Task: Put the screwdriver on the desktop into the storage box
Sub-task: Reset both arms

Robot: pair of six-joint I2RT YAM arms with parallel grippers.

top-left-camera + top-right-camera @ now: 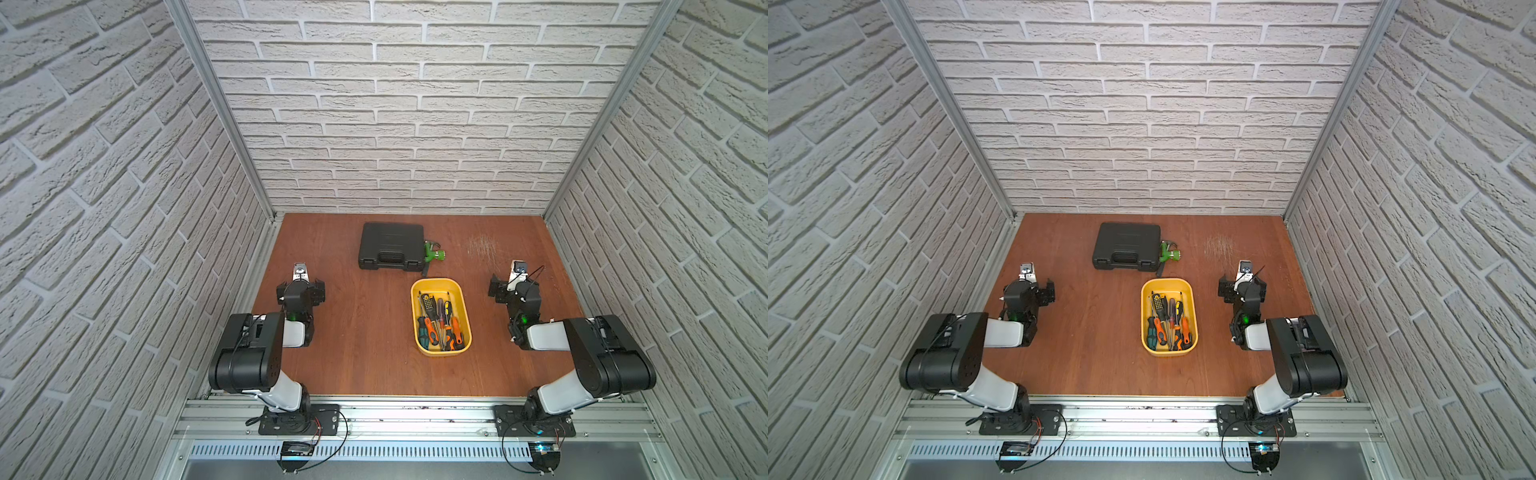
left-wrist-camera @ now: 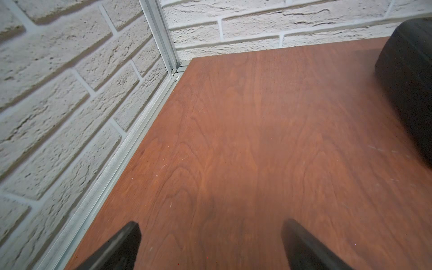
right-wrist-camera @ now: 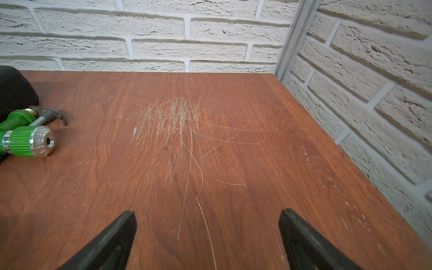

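The yellow storage box stands in the middle of the desktop, a little right of centre. Several screwdrivers with orange, black, green and yellow handles lie inside it. I see no screwdriver on the bare wood. My left gripper hovers open over bare desktop, well left of the box. My right gripper is open too, to the right of the box, over scratched wood. Neither holds anything.
A shut black tool case lies at the back, behind the box. A green and chrome tool rests against its right side, over a grey metal hammer head. A pale scratched patch marks the back right. Brick walls enclose three sides.
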